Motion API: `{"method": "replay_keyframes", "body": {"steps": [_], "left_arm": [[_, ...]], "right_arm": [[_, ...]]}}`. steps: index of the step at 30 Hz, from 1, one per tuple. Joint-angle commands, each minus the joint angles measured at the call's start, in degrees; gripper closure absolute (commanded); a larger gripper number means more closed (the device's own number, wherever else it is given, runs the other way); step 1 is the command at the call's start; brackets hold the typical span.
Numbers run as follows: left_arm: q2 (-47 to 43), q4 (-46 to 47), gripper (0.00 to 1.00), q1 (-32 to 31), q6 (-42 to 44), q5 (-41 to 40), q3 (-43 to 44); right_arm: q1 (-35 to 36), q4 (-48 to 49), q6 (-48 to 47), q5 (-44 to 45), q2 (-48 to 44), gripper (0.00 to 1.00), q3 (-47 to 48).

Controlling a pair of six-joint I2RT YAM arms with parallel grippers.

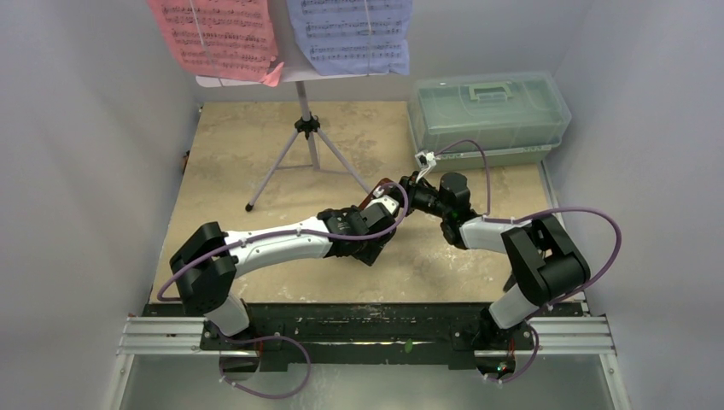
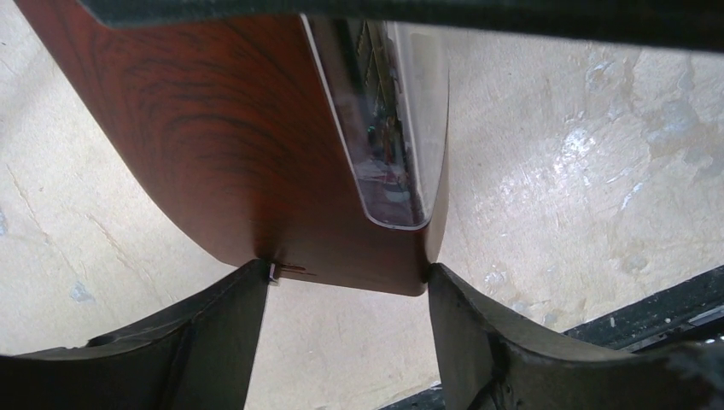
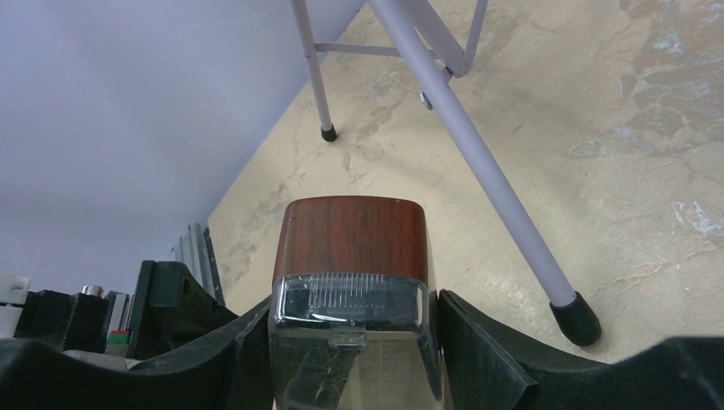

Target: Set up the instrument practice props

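The beige, stone-patterned worktop (image 1: 256, 145) sits inside pale walls. At its 12 o'clock the music stand (image 1: 300, 94) is up on its tripod, with the pink sheet (image 1: 213, 34) and the blue sheet (image 1: 350, 30) already on it, and a green lidded box (image 1: 487, 111) lies at 2 o'clock. Near the middle, both arms meet on the metronome (image 3: 350, 239). The right pincer (image 3: 350, 303) is clamped across its body at the clear front cover, and the left pincer (image 2: 346, 269) is closed on the brown cap end, a fingertip against each corner. This looks like a handover, with the metronome the one prop left to place. I cannot tell whether its base touches the worktop. The step should go best if only one arm leads. The giving pincer should part fully and back straight out along its own fingers before the other moves, otherwise the two grips will twist the tapered body. A hold on the wooden flanks seems safer than one on the glossy cover. In the right wrist view the stand's black foot (image 3: 574, 320) is close by at 4 o'clock, so the carry should swing away from that leg. Then lower the metronome upright onto its wide base, near the stand but apart from its feet.
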Motion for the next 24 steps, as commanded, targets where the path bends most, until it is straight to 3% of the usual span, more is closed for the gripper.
{"method": "replay_keyframes", "body": {"steps": [1, 4, 5, 17, 24], "left_arm": [[1.7, 5.0, 0.63, 0.2, -2.2, -1.7, 0.6], [0.7, 5.4, 0.96, 0.2, -2.3, -2.0, 0.2], [0.4, 5.5, 1.0, 0.2, -2.2, -2.3, 0.1], [-6.0, 10.5, 1.0, 0.1, -3.2, -3.1, -3.2], [-12.6, 19.0, 1.0, -0.1, -3.3, -0.8, -8.7]], "right_arm": [[0.7, -3.0, 1.0, -1.5, -2.1, 1.0, 0.8], [0.8, -3.0, 1.0, -1.5, -2.2, 1.0, 0.5], [0.7, -2.9, 0.9, -1.4, -2.2, 1.0, 0.5], [0.8, -1.9, 2.4, -0.7, -3.5, 1.0, -0.6], [1.2, -1.7, 2.7, -0.3, -3.9, 1.0, -1.0]]}}
